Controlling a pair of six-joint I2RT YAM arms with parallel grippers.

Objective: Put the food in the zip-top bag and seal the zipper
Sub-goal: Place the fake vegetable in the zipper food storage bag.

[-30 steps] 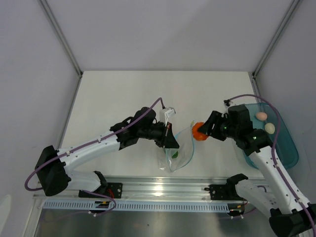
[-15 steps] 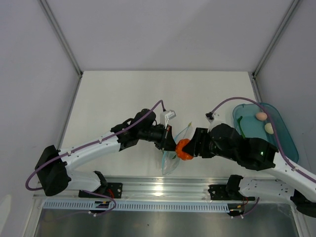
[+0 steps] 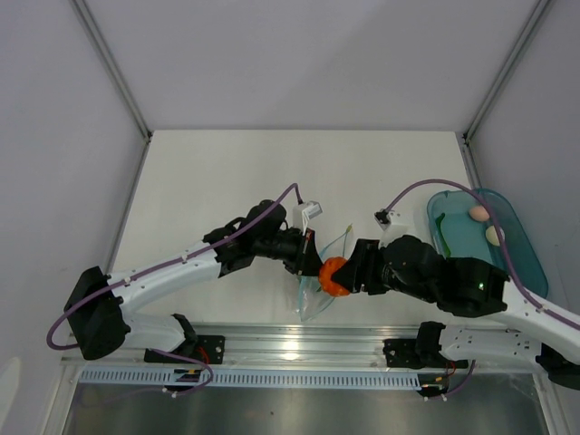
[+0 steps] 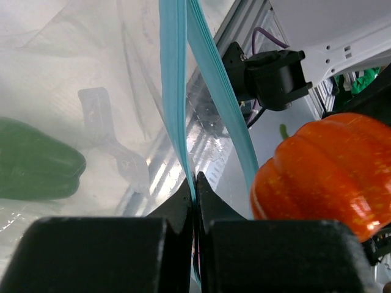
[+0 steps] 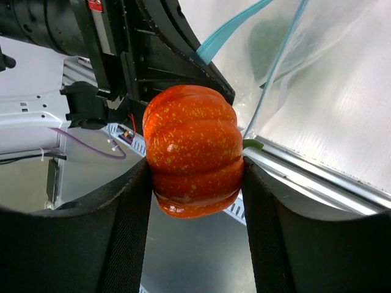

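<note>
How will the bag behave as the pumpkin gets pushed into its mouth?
Probably floppy: the bag is thin, crinkled film hanging from the left gripper, pinched only at the zipper. Its mouth will likely fold or shift when the pumpkin presses it, being held at one spot. Likely light; the pepper inside may steady it slightly.

The zip-top bag [image 4: 73, 73] is clear, crinkly, shiny plastic; the ribbed orange pumpkin [image 5: 192, 149] and green pepper [image 4: 36, 162] look glossy and smooth.
</note>
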